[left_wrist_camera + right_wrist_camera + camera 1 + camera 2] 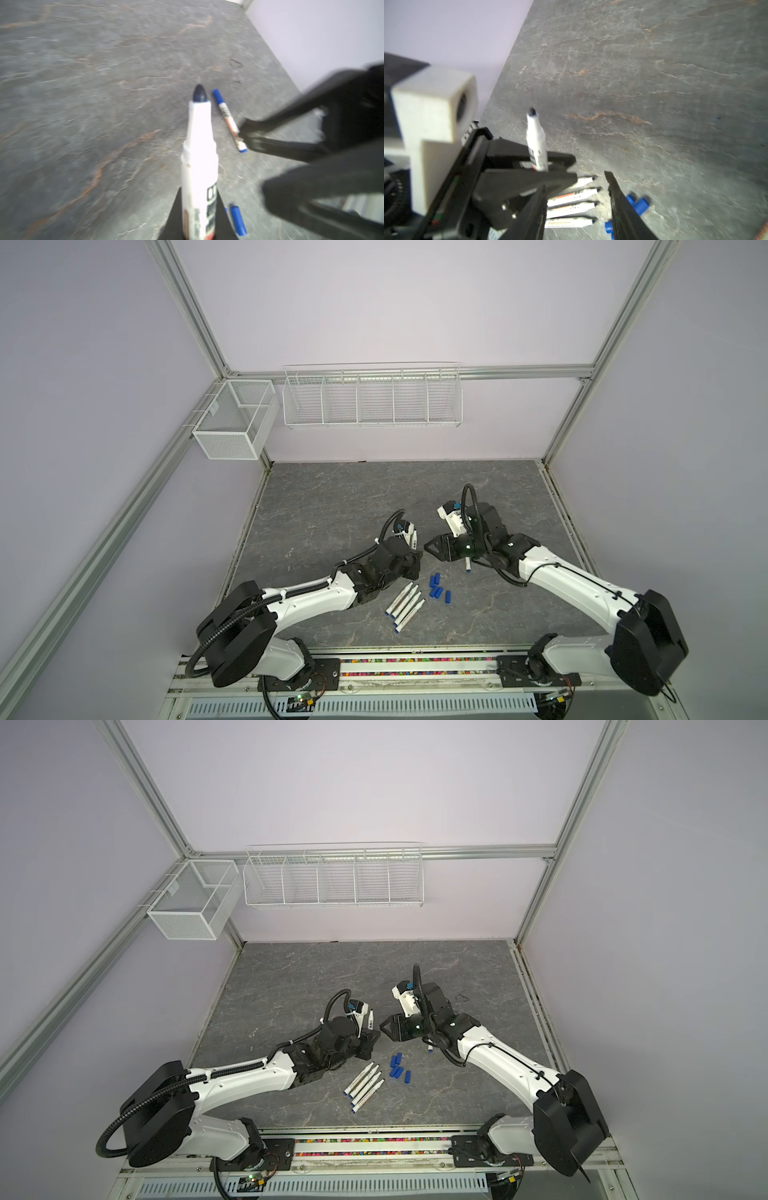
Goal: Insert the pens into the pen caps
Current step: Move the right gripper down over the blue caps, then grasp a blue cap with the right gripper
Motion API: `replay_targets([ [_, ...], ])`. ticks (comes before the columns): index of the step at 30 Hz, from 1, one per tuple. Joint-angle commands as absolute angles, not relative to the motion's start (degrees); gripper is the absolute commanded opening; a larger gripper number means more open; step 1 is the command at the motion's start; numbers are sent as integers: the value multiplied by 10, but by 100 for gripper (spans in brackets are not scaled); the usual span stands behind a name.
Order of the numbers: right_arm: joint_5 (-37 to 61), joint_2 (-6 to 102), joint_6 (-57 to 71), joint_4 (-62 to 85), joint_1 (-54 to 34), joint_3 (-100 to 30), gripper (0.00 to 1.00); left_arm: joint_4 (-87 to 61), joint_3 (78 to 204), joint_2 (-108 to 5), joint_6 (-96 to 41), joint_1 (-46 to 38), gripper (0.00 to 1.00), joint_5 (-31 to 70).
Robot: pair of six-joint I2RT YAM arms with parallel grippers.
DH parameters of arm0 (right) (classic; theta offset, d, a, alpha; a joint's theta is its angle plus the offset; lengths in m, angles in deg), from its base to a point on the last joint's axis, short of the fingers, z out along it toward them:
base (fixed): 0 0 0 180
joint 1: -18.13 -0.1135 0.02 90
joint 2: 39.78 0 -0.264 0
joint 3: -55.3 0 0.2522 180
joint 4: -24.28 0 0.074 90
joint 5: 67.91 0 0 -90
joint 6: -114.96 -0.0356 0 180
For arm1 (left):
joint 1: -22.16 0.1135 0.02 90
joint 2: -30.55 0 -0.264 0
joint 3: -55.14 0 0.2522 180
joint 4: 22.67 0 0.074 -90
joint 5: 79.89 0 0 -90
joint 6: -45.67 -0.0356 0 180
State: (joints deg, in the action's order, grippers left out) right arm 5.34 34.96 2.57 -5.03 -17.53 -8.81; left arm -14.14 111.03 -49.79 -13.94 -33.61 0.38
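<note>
My left gripper (pixel 199 193) is shut on an uncapped pen (pixel 198 145), white with a dark tip, which sticks out past the jaws (pixel 414 540). Just right of it, my right gripper (pixel 428 549) stands open and empty, its fingertips close to the left jaws (pixel 575 179). Several bare pens (pixel 405 601) lie side by side on the grey table in front of the grippers. Several loose blue pen caps (pixel 437 587) are scattered to their right. One capped pen (pixel 228 120) lies on the table under the right arm, half hidden in both top views (pixel 429 1049).
The grey stone-look table (pixel 332 506) ends at lilac walls. A white mesh box (pixel 235 418) hangs on the left wall and a wire rack (pixel 372 398) on the back wall. An aluminium rail (pixel 415 668) runs along the front edge between the arm bases.
</note>
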Motion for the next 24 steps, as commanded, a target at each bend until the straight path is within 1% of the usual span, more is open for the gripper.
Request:
replay_targets([
  [1, 144, 337, 61, -172, -199, -49, 51, -112, 1105, -486, -104, -333, 0, -83],
  [3, 167, 338, 62, -199, -219, -35, 51, -105, 1104, -485, -97, -332, 0, -98],
  [8, 218, 357, 65, -243, -267, -31, 51, -105, 1103, -485, -96, -332, 0, -98],
  [24, 219, 463, 75, -252, -293, -60, 50, -108, 1092, -473, -92, -331, 0, -104],
])
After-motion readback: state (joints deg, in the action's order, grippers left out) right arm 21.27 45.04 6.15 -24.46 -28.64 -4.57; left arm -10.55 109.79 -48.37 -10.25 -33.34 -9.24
